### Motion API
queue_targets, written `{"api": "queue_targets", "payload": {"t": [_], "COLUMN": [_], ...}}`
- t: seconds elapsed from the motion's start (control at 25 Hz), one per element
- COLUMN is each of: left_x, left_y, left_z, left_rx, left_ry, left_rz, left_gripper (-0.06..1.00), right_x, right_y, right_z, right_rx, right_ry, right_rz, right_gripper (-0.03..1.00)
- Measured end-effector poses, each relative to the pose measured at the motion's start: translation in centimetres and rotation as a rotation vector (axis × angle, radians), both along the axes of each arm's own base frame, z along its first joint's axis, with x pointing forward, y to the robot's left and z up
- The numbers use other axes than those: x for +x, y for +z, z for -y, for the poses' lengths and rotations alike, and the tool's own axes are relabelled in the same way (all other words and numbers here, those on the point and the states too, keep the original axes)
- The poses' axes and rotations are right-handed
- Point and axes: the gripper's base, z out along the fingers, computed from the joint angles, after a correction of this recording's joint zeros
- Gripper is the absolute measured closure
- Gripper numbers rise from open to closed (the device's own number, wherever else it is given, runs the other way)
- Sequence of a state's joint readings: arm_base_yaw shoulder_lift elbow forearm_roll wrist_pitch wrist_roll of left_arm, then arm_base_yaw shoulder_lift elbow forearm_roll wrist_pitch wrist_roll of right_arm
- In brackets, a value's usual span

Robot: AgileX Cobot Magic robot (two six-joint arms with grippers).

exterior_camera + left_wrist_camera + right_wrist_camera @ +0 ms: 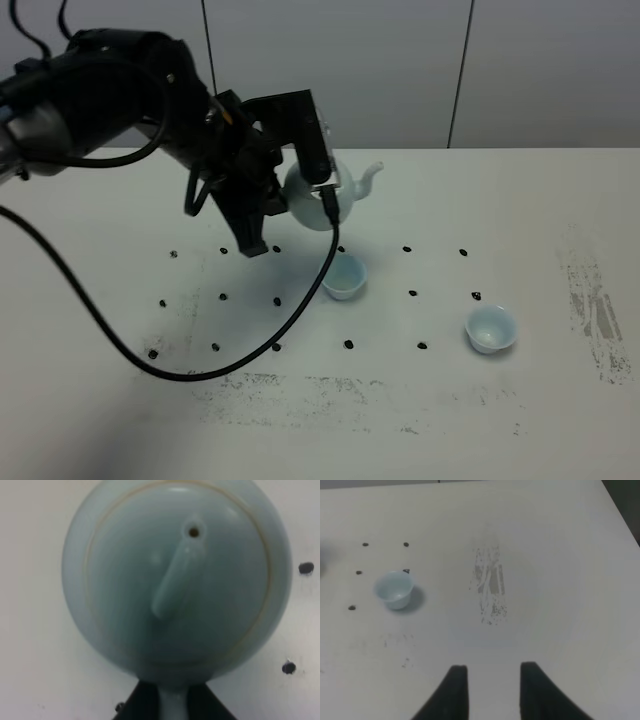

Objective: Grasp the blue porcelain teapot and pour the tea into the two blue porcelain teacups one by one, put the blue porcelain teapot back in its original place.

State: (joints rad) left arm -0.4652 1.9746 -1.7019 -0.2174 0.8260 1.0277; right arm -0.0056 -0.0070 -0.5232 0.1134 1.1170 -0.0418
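The blue porcelain teapot hangs above the table, roughly upright, spout to the right, just behind the nearer teacup. My left gripper is shut on its handle. In the left wrist view the teapot fills the frame from above, and its handle runs down between the dark fingers of the left gripper. The second teacup stands further right and also shows in the right wrist view. My right gripper is partly shut and empty, well above bare table right of that cup. It is out of the high view.
A black cable loops from the left arm down onto the white table. A grid of small black dots marks the table. Scuffed grey patches lie at the right and along the front.
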Motion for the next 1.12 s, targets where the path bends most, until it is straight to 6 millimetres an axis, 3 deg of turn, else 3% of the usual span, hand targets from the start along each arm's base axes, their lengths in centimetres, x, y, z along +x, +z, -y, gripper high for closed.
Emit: {"api": "queue_targets", "payload": {"t": [0.24, 0.52, 0.72, 1.12], "left_x": [3.6, 4.7, 4.6, 3.9], "left_y": [-1.3, -3.5, -4.5, -4.4], "left_z": [5.3, 9.8, 10.8, 12.4], "left_rx": [0.0, 0.013, 0.047, 0.093], "left_ry": [-0.16, -0.423, -0.523, -0.61], "left_rz": [0.037, 0.108, 0.156, 0.248], "left_gripper": [0.87, 0.87, 0.87, 0.87], "right_x": [0.0, 0.0, 0.0, 0.0], "right_y": [0.0, 0.0, 0.0, 0.0], "right_z": [0.0, 0.0, 0.0, 0.0], "right_rx": [0.0, 0.0, 0.0, 0.0], "right_ry": [0.0, 0.0, 0.0, 0.0], "right_rz": [0.0, 0.0, 0.0, 0.0], "right_gripper": [0.73, 0.73, 0.73, 0.73]}}
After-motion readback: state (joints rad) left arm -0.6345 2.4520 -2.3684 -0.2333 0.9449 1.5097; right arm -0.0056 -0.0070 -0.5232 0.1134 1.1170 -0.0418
